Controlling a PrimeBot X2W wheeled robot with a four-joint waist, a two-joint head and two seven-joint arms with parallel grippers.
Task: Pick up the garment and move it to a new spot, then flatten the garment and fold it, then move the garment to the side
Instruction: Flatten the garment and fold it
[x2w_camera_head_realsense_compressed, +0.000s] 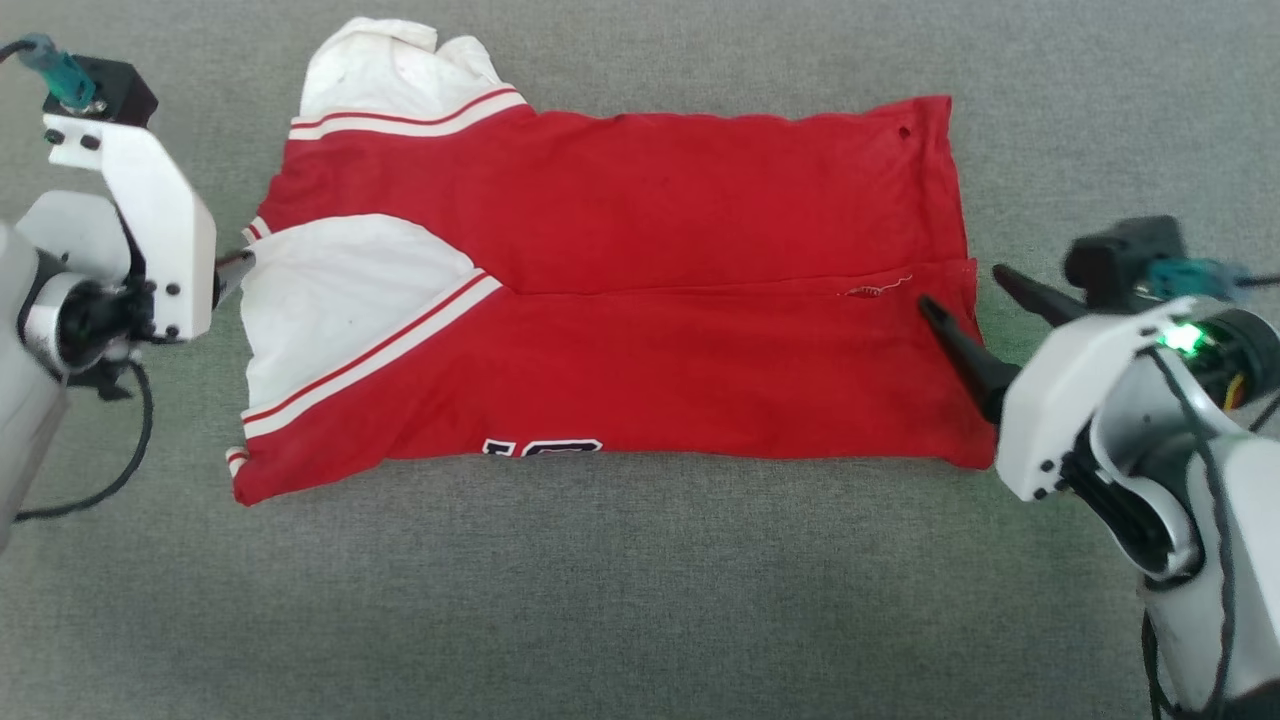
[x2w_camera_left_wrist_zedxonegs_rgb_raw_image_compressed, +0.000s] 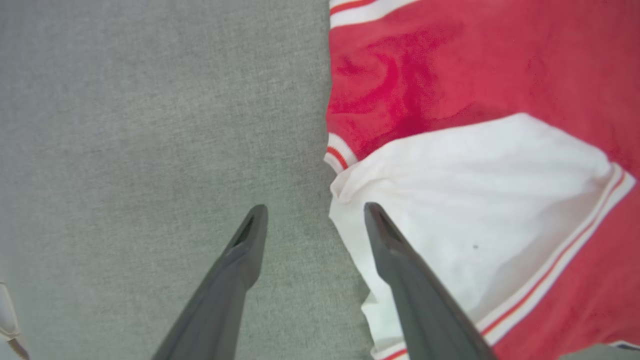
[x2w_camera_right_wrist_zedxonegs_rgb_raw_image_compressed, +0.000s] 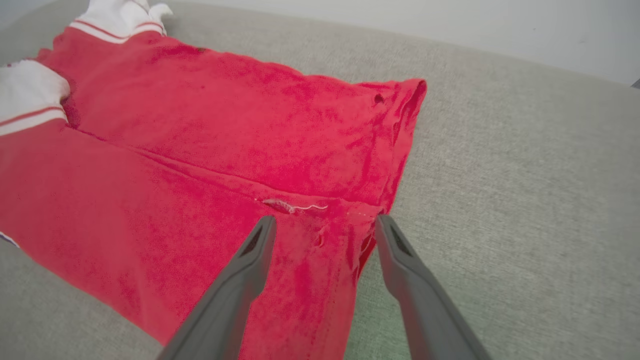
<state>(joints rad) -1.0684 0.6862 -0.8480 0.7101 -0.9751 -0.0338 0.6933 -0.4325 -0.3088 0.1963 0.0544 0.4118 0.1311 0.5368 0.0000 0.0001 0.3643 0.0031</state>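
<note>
The garment (x2w_camera_head_realsense_compressed: 640, 300), a red T-shirt with white sleeves and striped trim, lies flat and folded lengthwise on the grey surface; a sliver of black print shows at its near edge. My left gripper (x2w_camera_left_wrist_zedxonegs_rgb_raw_image_compressed: 315, 217) is open at the shirt's left end, one finger over the white sleeve (x2w_camera_left_wrist_zedxonegs_rgb_raw_image_compressed: 475, 210), the other over bare surface. At the shirt's right end my right gripper (x2w_camera_head_realsense_compressed: 960, 290) is open, its fingers straddling the red hem (x2w_camera_right_wrist_zedxonegs_rgb_raw_image_compressed: 350, 235) by the fold line. In the head view the left gripper's fingers are mostly hidden behind its white wrist.
A grey fabric surface (x2w_camera_head_realsense_compressed: 640, 600) stretches all round the shirt, with wide room in front of it. A pale wall (x2w_camera_right_wrist_zedxonegs_rgb_raw_image_compressed: 450, 25) stands beyond the surface's far edge in the right wrist view. Cables trail from both wrists.
</note>
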